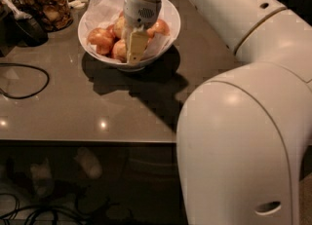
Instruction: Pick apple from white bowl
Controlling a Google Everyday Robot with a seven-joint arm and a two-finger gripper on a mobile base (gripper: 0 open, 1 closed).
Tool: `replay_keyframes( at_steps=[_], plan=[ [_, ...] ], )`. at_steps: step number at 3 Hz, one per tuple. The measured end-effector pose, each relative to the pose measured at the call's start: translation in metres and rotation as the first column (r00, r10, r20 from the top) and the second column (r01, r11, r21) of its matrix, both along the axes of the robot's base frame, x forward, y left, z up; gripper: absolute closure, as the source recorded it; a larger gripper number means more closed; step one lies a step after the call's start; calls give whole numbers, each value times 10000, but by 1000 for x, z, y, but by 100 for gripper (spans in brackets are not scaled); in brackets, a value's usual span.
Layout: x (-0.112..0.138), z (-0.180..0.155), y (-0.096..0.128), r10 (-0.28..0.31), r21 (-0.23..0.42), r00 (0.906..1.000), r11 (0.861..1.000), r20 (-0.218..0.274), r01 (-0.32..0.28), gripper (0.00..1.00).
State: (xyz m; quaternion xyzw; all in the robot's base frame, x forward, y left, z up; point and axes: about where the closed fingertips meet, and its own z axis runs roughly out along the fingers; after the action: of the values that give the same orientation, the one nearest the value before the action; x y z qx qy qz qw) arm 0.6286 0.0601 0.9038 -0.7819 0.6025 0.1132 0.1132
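We see a big, smooth, brown-grey table [73,114]. It is shiny, and two small bright spots of light [103,123] gleam near its front edge. A dark shadow [141,85] lies across the middle. A black cable [30,79] loops on the left side. A glass jar [45,2] of brown snacks stands at the back left. The gripper [135,51] hangs low over the back of the table. Under the table the floor [112,190] is dark, with cords [29,212] lying on it.
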Motion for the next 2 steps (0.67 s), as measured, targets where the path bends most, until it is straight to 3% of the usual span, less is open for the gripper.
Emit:
replay_keyframes(
  at_steps=[1, 2],
  plan=[
    [0, 0, 0, 0, 0, 10000, 10000, 0, 0, 100],
    [6, 2, 5, -95, 210, 9996, 9997, 263, 90, 100]
  ],
)
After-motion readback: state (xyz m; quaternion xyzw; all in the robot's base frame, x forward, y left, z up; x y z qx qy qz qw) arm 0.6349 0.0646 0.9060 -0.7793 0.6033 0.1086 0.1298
